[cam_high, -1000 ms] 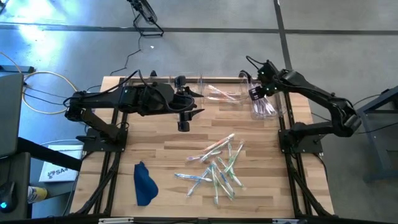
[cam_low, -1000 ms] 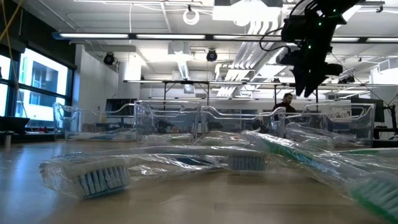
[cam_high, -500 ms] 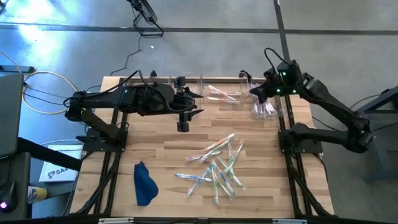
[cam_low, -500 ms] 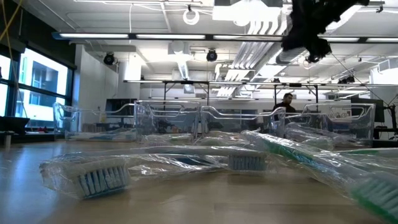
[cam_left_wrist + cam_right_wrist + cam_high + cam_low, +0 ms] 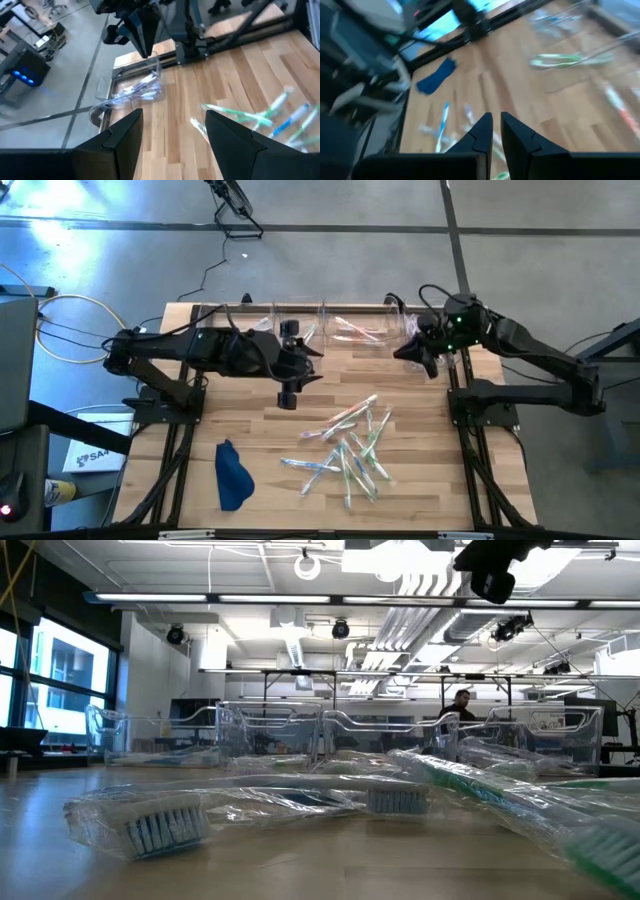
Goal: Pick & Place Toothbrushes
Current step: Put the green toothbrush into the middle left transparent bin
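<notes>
Several wrapped toothbrushes (image 5: 350, 445) lie in a loose heap on the wooden table, right of centre; the low view shows them close up (image 5: 300, 795). More toothbrushes (image 5: 137, 90) lie in a clear bin at the far edge. My left gripper (image 5: 290, 395) hovers open above the table's middle, left of the heap, its fingers (image 5: 125, 137) wide apart with nothing between them. My right gripper (image 5: 410, 352) hangs in the air by the far right bin, shut and empty (image 5: 496, 131), pointing slantwise down toward the table's middle.
Clear bins (image 5: 355, 330) stand in a row along the far edge. A dark blue cloth (image 5: 232, 475) lies at the near left. Bare wood shows between the heap and the bins. In the low view a person (image 5: 462, 705) is far off in the room.
My right gripper has risen from above the far right bin, swung toward the near edge and tipped from pointing down to a shallow slant toward the table's middle. My left gripper has drifted a little toward the near edge, still open.
</notes>
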`<state>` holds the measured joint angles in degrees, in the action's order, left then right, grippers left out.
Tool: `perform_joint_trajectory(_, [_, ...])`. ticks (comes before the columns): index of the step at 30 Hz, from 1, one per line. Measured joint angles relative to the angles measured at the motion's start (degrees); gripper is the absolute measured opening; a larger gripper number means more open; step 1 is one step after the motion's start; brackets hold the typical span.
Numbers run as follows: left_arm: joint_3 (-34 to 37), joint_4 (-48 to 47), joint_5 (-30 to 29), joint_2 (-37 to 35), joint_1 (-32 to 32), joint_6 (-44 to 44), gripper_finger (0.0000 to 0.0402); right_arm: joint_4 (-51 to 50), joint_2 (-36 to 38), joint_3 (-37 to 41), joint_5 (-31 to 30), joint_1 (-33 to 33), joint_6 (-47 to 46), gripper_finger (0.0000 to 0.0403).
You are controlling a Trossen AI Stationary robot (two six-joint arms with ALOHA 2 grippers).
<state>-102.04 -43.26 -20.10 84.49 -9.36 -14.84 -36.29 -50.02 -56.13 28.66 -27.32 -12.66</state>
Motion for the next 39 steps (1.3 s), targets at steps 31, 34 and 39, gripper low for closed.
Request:
perform_joint_trajectory(31, [0.0,-2.3,0.2,0.0,-1.5,-1.4,0.0209,-3.6,-13.1,0.9,5.0,17.6,9.9,0.0029])
perform_joint_trajectory(34, [0.0,-2.3,0.7,0.0,-1.5,-1.4,0.0209,-4.5,-14.6,0.9,-1.0,20.5,11.6,0.0030])
perform_joint_trajectory(39, [0.0,-2.3,0.9,0.0,-1.5,-1.4,0.0209,-4.5,-17.2,0.9,-7.8,25.6,13.7,0.0054])
